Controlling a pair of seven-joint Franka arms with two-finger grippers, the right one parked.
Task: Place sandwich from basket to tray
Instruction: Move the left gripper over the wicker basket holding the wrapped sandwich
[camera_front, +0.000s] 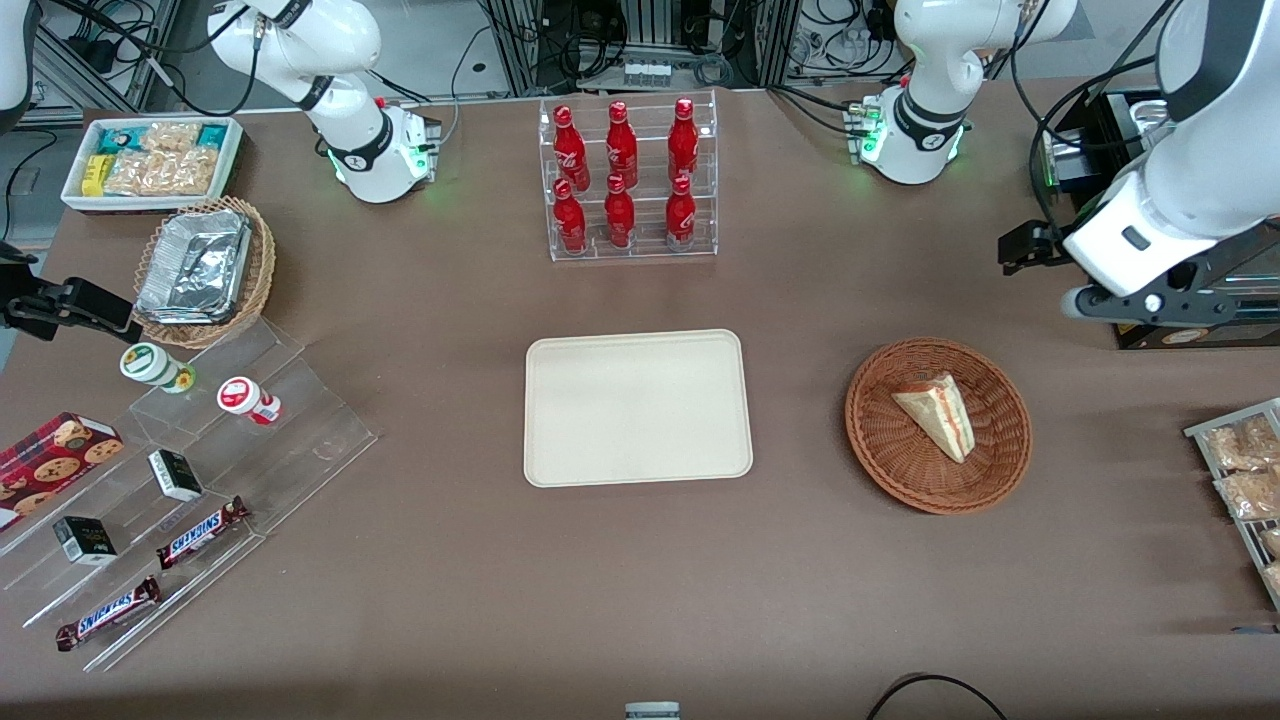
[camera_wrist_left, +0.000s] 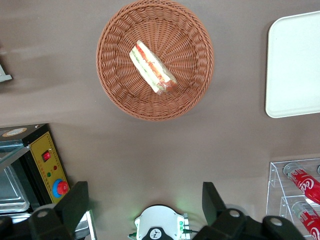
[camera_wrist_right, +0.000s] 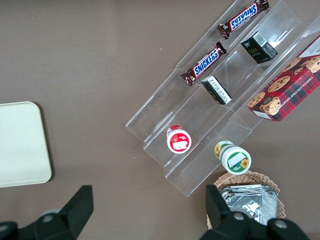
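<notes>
So there's the brown table (camera_front: 420, 600), with the cream tray (camera_front: 637, 407) sitting bare in the middle and the reddish wicker basket (camera_front: 938, 425) beside it, toward the working arm's end. The sandwich (camera_front: 938, 413) is lying in the basket, filling edge showing. The gripper (camera_wrist_left: 145, 207) hangs up high with its fingers (camera_wrist_left: 75, 202) spread wide, holding nothing, well clear of the basket.

front cam: high, faces my arms, sees whole table (camera_front: 420, 600) | my left wrist cam: looks straight down past my gripper (camera_wrist_left: 145, 207), from well above the basket (camera_wrist_left: 155, 107) | right wrist cam: likewise downward | all three share the tray (camera_front: 637, 407)
</notes>
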